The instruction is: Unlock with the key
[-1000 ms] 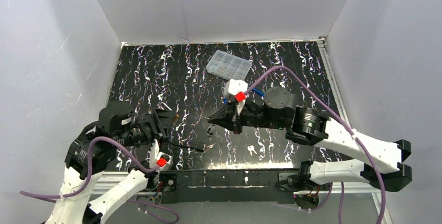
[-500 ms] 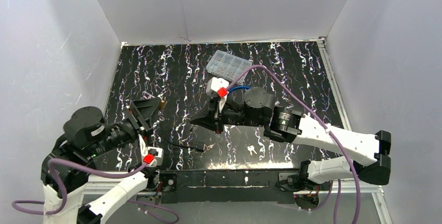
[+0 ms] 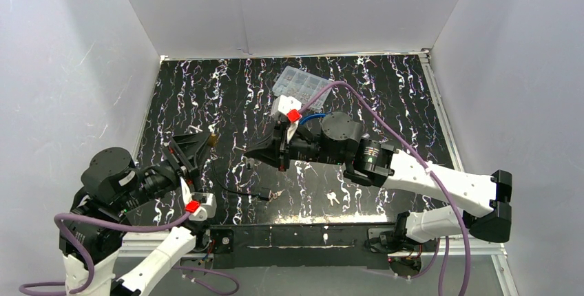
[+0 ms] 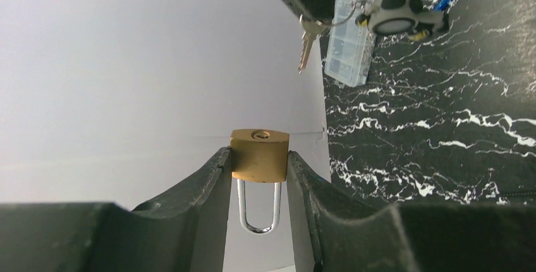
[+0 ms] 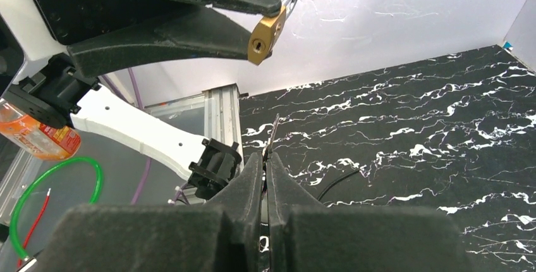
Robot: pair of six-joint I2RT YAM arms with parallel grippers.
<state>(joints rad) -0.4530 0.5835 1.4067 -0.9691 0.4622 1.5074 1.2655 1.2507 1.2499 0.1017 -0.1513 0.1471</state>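
Note:
My left gripper [image 4: 259, 152] is shut on a small brass padlock [image 4: 260, 155], gripping its body by the sides. The keyhole end faces the right gripper and the steel shackle [image 4: 259, 209] points away from it. In the top view the padlock [image 3: 214, 140] is held above the mat at left. My right gripper [image 5: 265, 157] is shut on a key [image 5: 274, 134], whose thin blade sticks out past the fingertips. The padlock [image 5: 265, 35] hangs above and ahead of that blade, apart from it. A small fob [image 4: 306, 44] dangles on a ring under the right gripper [image 3: 249, 153].
A clear plastic compartment box [image 3: 301, 84] lies at the back of the black marbled mat [image 3: 386, 103]. Loose keys [image 3: 332, 197] and a black cable with a plug [image 3: 265, 195] lie near the front edge. White walls stand on three sides.
The right gripper has moved left with the key, toward the padlock. The left arm has drawn back to the left, carrying the padlock up and left. Both grips are unchanged.

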